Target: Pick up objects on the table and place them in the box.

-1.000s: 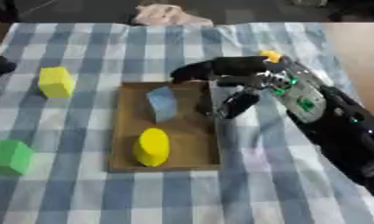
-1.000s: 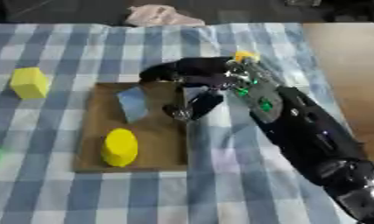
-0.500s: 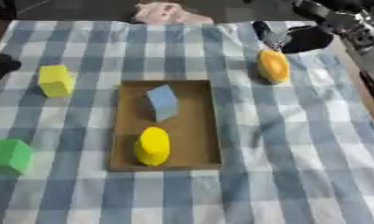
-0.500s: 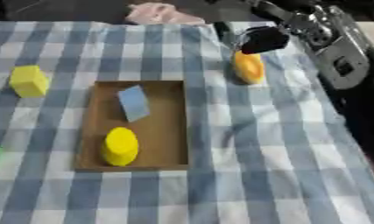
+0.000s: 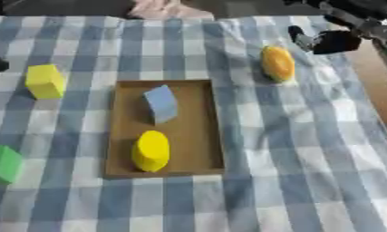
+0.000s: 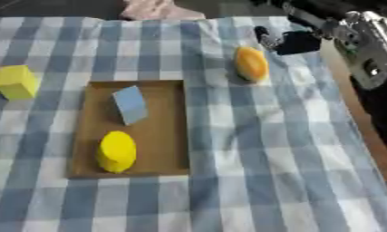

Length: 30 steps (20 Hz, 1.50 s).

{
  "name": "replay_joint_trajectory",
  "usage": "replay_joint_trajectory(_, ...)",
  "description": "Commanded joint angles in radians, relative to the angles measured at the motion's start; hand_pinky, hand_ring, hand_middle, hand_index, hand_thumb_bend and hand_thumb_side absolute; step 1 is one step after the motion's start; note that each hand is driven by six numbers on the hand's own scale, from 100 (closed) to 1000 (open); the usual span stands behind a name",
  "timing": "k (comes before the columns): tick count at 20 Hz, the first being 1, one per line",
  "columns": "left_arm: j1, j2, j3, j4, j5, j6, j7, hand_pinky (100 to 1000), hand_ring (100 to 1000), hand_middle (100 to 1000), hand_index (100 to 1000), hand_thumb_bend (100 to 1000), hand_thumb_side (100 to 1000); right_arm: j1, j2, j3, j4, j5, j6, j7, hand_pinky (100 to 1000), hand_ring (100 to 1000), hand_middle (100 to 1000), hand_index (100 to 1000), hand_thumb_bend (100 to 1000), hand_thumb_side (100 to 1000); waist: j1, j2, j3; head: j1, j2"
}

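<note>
I'm seeing the shallow brown box [image 5: 208, 131] sitting mid-cloth with open checked tablecloth [image 5: 307, 181] right of it. Inside are lying a blue block [image 5: 161, 103] and a yellow cylinder [image 5: 151, 150]. An orange oval piece [image 5: 278, 63] is resting beyond its right corner; my right hand [image 6: 295, 41] is hovering just beside that piece, fingers too blurred to tell. Left of the box, the yellow cube [image 5: 45, 81] is standing; the green block [image 5: 3, 164] is showing only in the left eye view

Right robot hand [image 6: 295, 41] at upper right, fingers blurred, black and silver forearm [image 6: 363, 50] behind it
</note>
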Motion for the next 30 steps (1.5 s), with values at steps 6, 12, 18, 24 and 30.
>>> replay_joint_trajectory(6,-0.016,0.025,-0.002,-0.021,-0.007,0.000,-0.005,927,735,652,823,100,679,-0.012,-0.033,-0.012,0.019,-0.012,-0.020,0.030,947,976,869,1000,100,873,0.000,-0.009,0.000,-0.007,-0.026)
replay_joint_trajectory(12,-0.019,0.023,-0.003,-0.021,-0.006,0.002,-0.007,927,736,653,823,100,684,-0.025,-0.014,-0.029,0.070,0.034,-0.002,0.017,948,979,864,1000,100,851,0.000,-0.001,0.008,-0.015,-0.037)
replay_joint_trajectory(18,-0.020,0.021,-0.005,-0.021,-0.007,0.004,-0.010,928,737,653,823,100,688,-0.036,0.003,-0.031,0.119,0.096,-0.004,-0.001,946,990,876,1000,100,850,-0.002,0.007,0.013,-0.017,-0.045)
replay_joint_trajectory(24,-0.021,0.021,-0.006,-0.021,-0.008,0.005,-0.011,928,737,654,823,100,693,-0.040,0.016,-0.031,0.162,0.165,-0.014,-0.020,949,991,874,1000,100,900,-0.006,0.014,0.022,-0.020,-0.052)
replay_joint_trajectory(30,-0.020,0.021,-0.005,-0.021,-0.009,0.007,-0.011,929,738,655,823,100,696,-0.042,0.021,-0.025,0.160,0.146,-0.037,0.020,951,993,865,1000,100,923,-0.009,0.018,0.024,-0.018,-0.046)
